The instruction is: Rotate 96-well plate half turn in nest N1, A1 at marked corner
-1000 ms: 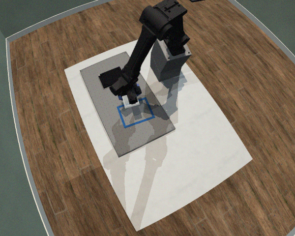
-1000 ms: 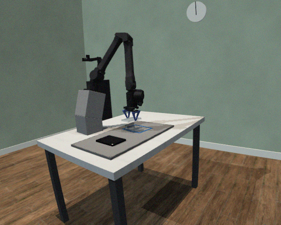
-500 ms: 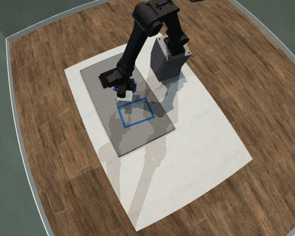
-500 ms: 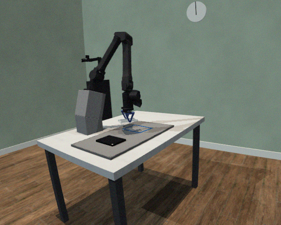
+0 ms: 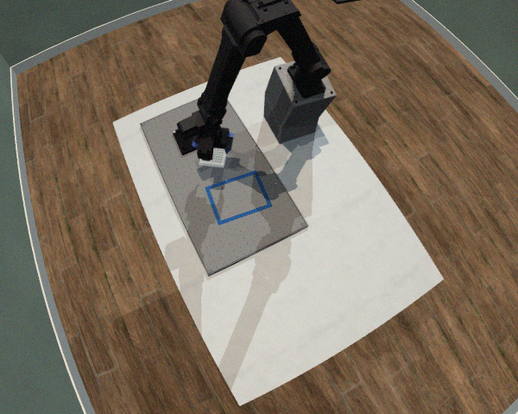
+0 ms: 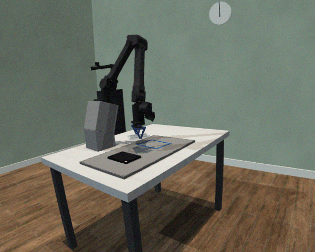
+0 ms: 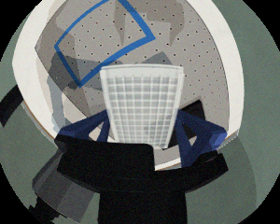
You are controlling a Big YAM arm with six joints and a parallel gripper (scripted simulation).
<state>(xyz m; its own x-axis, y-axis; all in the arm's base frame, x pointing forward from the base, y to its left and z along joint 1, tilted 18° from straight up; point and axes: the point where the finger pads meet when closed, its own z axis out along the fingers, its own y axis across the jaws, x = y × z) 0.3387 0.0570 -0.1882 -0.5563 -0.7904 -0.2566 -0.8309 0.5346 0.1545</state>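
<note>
The white 96-well plate (image 5: 213,156) hangs level above the grey deck (image 5: 224,187), between the black nest N1 (image 5: 187,140) and the blue taped outline B1 (image 5: 237,197). My gripper (image 5: 212,150) is shut on the plate across its short width, with the blue fingers on its two long sides. In the wrist view the plate (image 7: 142,105) fills the middle between the fingers, with B1 (image 7: 103,37) beyond it. The exterior view shows the nest (image 6: 124,157) empty and the plate (image 6: 137,136) under the gripper (image 6: 138,132). I cannot tell which corner is cut off.
The arm's grey base block (image 5: 294,104) stands beside the deck on the white table; it also shows in the exterior view (image 6: 100,133). The arm partly hides the nest in the top view. One of the deck's long edges lies close to a table edge.
</note>
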